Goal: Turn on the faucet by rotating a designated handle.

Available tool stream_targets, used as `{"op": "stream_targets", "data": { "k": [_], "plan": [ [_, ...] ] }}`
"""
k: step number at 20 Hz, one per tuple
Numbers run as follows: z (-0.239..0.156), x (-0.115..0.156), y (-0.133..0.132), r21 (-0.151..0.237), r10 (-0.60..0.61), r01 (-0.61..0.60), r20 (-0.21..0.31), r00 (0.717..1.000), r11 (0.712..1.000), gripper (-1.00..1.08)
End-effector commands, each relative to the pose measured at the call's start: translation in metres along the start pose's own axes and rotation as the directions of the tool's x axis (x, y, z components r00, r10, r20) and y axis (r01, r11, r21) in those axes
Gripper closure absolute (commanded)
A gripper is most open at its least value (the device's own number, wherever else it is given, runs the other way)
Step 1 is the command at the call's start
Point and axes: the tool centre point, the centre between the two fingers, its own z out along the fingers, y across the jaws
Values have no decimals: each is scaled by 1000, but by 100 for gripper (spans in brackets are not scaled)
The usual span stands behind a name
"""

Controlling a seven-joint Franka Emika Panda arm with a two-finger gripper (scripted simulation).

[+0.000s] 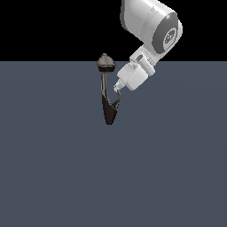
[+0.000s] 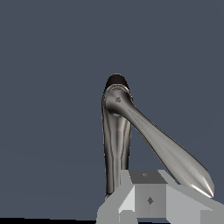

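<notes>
You see the white gripper [image 1: 118, 87] touching the thin curved grey handle [image 1: 116, 103]; its finger spacing cannot be determined. The small dark tapered faucet [image 1: 108, 113] stands on the flat slate-grey floor [image 1: 53, 168], immediately beside the gripper.

a bare simulated scene, not a real room: the floor [image 1: 53, 168] is one flat slate-blue plane with no grain, seams or edges, and above its straight horizon the backdrop [image 1: 48, 26] is plain black. there are no walls, furniture or fittings that would mark a kitchen or a lab. the faucet [image 1: 107, 95] stands alone on the plane with no sink or pipe around it, its surfaces smooth and evenly shaded like a render. the arm [image 1: 150, 26] is glossy white with clean, computer-drawn shading. in the wrist view the same flat blue fills nearly the whole picture behind the faucet [image 2: 117, 131]
</notes>
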Motion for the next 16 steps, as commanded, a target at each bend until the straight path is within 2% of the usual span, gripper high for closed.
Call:
{"op": "stream_targets", "data": {
  "k": [1, 6, 8, 16],
  "plan": [
    [1, 8, 15, -12, 12, -12, 5, 1000, 1000, 108],
    [2, 13, 33, -16, 11, -11, 7, 1000, 1000, 108],
    [-1, 3, 23, -6, -8, 8, 4, 1000, 1000, 108],
    [2, 60, 50, -16, 9, -9, 7, 1000, 1000, 108]
  ]
}}
